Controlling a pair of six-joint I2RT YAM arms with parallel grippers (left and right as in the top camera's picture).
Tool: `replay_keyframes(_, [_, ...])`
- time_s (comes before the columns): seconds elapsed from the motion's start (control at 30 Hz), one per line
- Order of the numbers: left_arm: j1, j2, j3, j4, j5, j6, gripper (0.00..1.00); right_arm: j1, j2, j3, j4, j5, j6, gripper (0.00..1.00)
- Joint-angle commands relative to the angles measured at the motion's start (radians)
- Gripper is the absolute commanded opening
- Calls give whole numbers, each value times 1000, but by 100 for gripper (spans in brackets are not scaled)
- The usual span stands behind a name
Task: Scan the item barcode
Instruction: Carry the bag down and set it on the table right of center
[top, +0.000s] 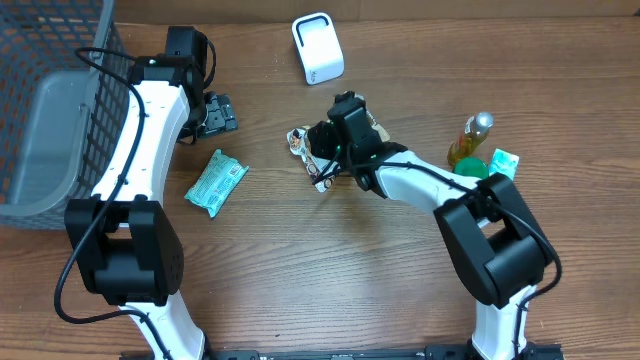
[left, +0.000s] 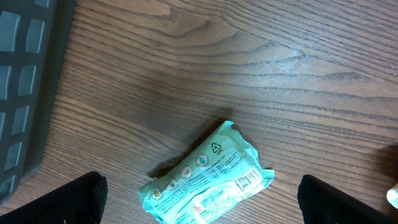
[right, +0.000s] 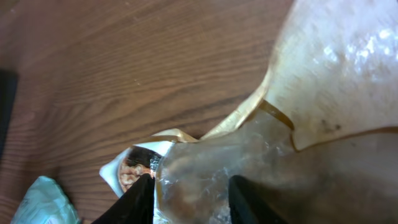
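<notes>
Crinkly clear plastic snack packet (top: 303, 148) lies at the overhead frame's centre, the right gripper (right: 191, 198) jaws narrow around its edge; a firm pinch cannot be told. Slippery film could slide free or crumple, hiding the barcode from the white box-shaped scanner (top: 317, 47) at upper centre. The left gripper (left: 199, 208) hangs wide open, empty, at left.

Reaching forward with right arm (top: 415, 183).
Holds left end effector (left: 202, 200) spread wide, pointing down; holds right end effector (right: 189, 198) low, jaws partway in.

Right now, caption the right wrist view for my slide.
Right gripper straddles a clear-wrapped snack packet, wooden table behind, green packet at lower left.
</notes>
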Motion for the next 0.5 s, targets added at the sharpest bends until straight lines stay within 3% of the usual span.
replay_keyframes(0.0, [-7,8,19,1,-13,15,100,-4,26,-8,-43,24,2,33])
replay_keyframes(0.17, [-7,8,19,1,-13,15,100,-19,-8,11,-252,14,24,30])
replay_keyframes(0.47, [-7,8,19,1,-13,15,99,-110,-146,37,-677,25,18,34])
